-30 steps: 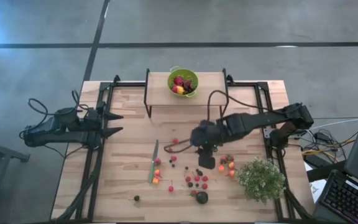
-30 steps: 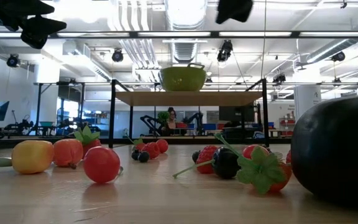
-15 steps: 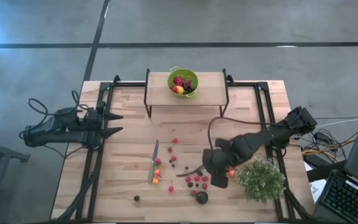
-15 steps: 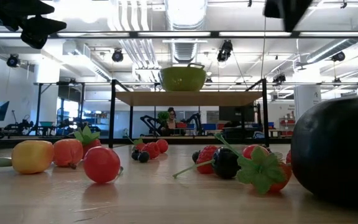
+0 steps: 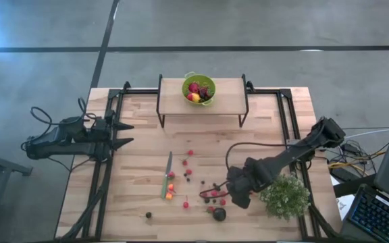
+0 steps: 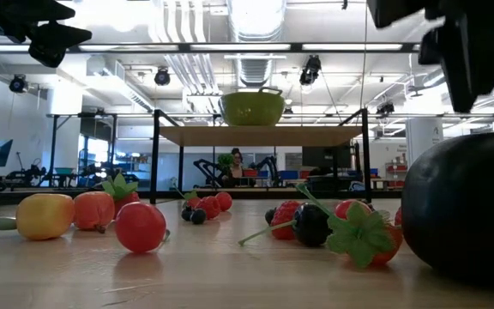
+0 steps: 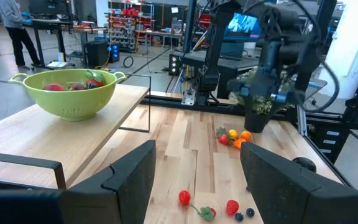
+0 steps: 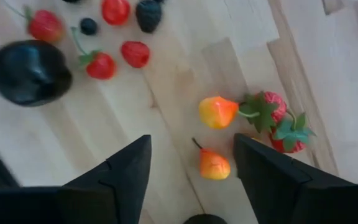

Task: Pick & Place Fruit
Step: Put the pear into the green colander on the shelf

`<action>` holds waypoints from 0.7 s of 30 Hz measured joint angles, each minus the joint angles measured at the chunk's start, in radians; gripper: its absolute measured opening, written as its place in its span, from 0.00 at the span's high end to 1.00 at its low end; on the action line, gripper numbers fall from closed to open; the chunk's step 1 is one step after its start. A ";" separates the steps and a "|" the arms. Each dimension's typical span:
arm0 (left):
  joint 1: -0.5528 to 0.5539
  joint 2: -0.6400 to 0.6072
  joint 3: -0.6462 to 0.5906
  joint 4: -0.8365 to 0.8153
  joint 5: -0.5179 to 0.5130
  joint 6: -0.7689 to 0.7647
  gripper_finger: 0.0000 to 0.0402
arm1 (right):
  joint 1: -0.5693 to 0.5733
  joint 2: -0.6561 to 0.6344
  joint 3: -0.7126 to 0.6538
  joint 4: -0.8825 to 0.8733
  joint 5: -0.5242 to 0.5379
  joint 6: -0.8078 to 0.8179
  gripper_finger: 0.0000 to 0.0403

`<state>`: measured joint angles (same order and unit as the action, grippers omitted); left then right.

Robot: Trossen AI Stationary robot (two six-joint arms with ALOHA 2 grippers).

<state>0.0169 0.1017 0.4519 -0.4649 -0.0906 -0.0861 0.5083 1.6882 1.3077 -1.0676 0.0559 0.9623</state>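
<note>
Reach-for-pick step. Left hand (image 5: pixel 125 134) parked at left edge of the pale wooden counter (image 5: pixel 140 155), fingers spread wide, empty. Scattered small red, dark and orange fruit (image 5: pixel 194 185) sits lower centre of high view; some already in the green colander bowl (image 5: pixel 198 88) on the raised shelf, top centre. Right hand (image 8: pixel 190 171) hovers lower right over two orange pear-shaped pieces (image 8: pixel 214 165), fingers apart, holding nothing. Next: descend, straddle one piece, close. No readable writing.

Bright, even overhead room light; soft faint shadows; right wrist view motion-blurred; near fruit defocused.
</note>
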 joint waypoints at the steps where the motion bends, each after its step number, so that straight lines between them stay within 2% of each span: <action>1: 0.000 0.000 0.000 0.000 0.000 0.000 0.40 | 0.000 0.000 -0.017 0.013 -0.001 0.000 0.42; 8: 0.000 0.000 0.000 0.000 0.000 0.000 0.40 | 0.000 0.000 -0.121 0.044 -0.003 -0.006 0.33; 12: 0.000 0.000 0.000 0.000 0.000 0.000 0.40 | 0.000 0.000 -0.183 0.144 -0.002 0.002 0.29; 21: 0.000 0.000 0.000 0.000 0.000 0.000 0.40 | -0.007 0.000 -0.313 0.306 0.000 0.028 0.27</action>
<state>0.0166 0.1017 0.4519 -0.4648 -0.0904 -0.0862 0.5011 1.6882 0.9949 -0.7620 0.0559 0.9908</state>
